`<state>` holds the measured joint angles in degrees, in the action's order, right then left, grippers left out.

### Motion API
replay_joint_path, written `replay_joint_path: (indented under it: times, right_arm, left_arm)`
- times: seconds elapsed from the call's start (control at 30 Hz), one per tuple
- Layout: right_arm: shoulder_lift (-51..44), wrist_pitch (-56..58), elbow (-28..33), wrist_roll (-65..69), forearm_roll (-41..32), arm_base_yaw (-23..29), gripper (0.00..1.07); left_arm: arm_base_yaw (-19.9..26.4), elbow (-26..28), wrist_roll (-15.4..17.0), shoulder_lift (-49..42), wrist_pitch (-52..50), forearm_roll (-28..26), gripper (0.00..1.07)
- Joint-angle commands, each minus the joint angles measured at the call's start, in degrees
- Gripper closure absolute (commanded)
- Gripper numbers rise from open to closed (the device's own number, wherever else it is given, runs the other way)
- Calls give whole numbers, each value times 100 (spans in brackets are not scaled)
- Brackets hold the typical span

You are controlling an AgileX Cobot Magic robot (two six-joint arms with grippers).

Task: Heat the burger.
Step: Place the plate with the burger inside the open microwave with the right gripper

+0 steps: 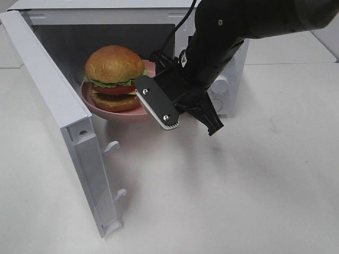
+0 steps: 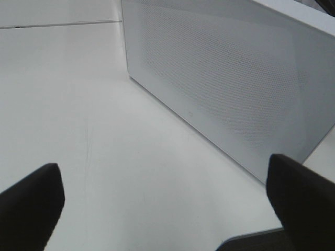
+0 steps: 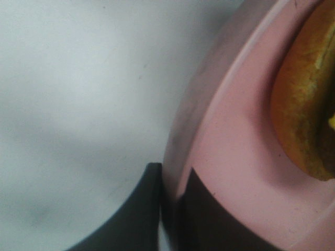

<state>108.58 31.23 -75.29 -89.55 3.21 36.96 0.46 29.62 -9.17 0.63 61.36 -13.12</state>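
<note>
The burger [image 1: 114, 76], with a tan bun, green lettuce and dark layers, sits on a pink plate [image 1: 124, 112] at the mouth of the open white microwave [image 1: 233, 69]. My right gripper [image 1: 159, 108] reaches in from the right and is shut on the plate's near rim. In the right wrist view its dark fingers [image 3: 141, 214] pinch the pink rim [image 3: 220, 130], with the burger's bun [image 3: 303, 104] beside them. My left gripper [image 2: 167, 209] is open and empty, facing the microwave's perforated wall [image 2: 235, 89]. It does not show in the exterior view.
The microwave door [image 1: 58, 100] stands swung open to the left, its two latch hooks [image 1: 112, 147] pointing into the opening's front. A white knob [image 1: 220, 83] is on the control panel behind my right arm. White tabletop [image 1: 238, 196] lies in front.
</note>
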Motion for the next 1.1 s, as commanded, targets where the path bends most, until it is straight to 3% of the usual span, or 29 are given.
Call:
replay_joint_path:
  times: [0.03,0.27,1.1]
  right_arm:
    - [46,-413,-292,476,344,-74,107]
    - [435,-435,-791,842,676,-74,107]
    - [1633,-115,-2309,1295,871,-74,107]
  left_arm:
    - [23,-6,29,-11,6,-11,9]
    - [23,-6,29,-11,6,-11,9]
    - [23,-6,29,-11,6,-11,9]
